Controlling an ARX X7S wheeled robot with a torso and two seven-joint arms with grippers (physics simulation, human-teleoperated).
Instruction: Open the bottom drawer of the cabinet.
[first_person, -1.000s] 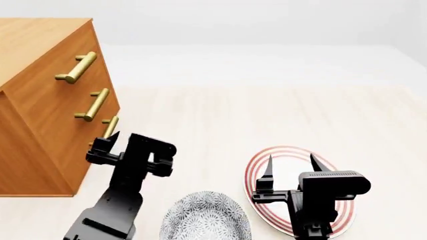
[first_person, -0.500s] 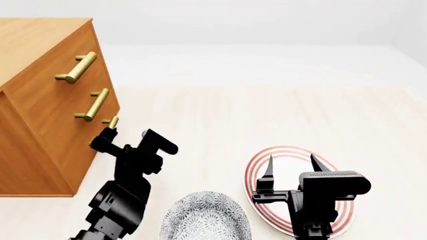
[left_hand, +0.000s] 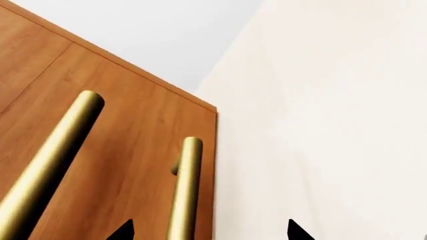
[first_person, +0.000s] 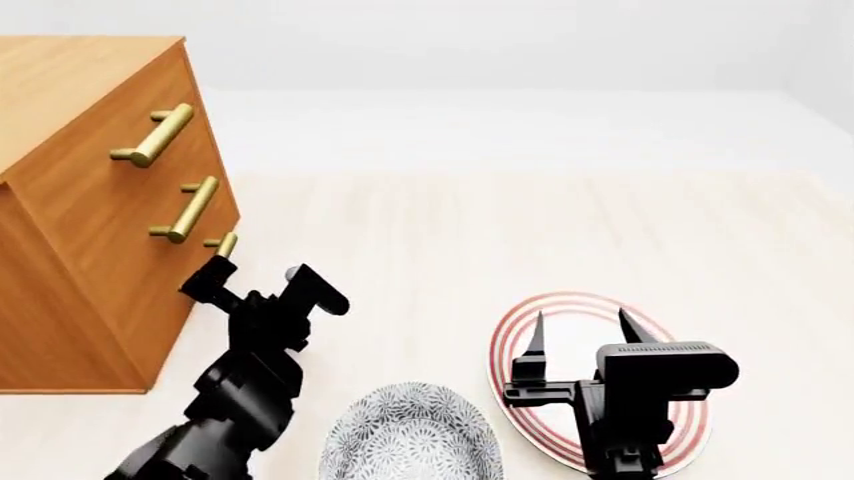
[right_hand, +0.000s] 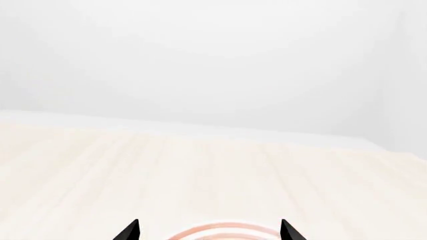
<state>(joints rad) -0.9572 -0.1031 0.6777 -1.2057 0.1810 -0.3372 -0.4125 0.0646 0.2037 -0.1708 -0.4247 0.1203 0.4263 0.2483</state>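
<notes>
Three drawers: stacked in cabinet (first_person: 80, 210), at far left of head view; bottom drawer (first_person: 171, 325) lowest, shut flush.
Handle (first_person: 224, 247): gold bar on bottom drawer front, mostly hidden behind left gripper (first_person: 220, 285) in head view; long axis along drawer front, parallel to the handles above it.
Left fingers: spread wide, empty; in wrist view, bar (left_hand: 185, 190) runs beside one tip (left_hand: 123, 231), inside the gap but far off centre.
Nearer arm: left, right at cabinet front.
Right gripper (first_person: 581, 335): well apart from cabinet, over striped plate (first_person: 514, 340); fingers wide, empty.
Next move, likely: centre gap on bar, close, pull away from cabinet.
</notes>
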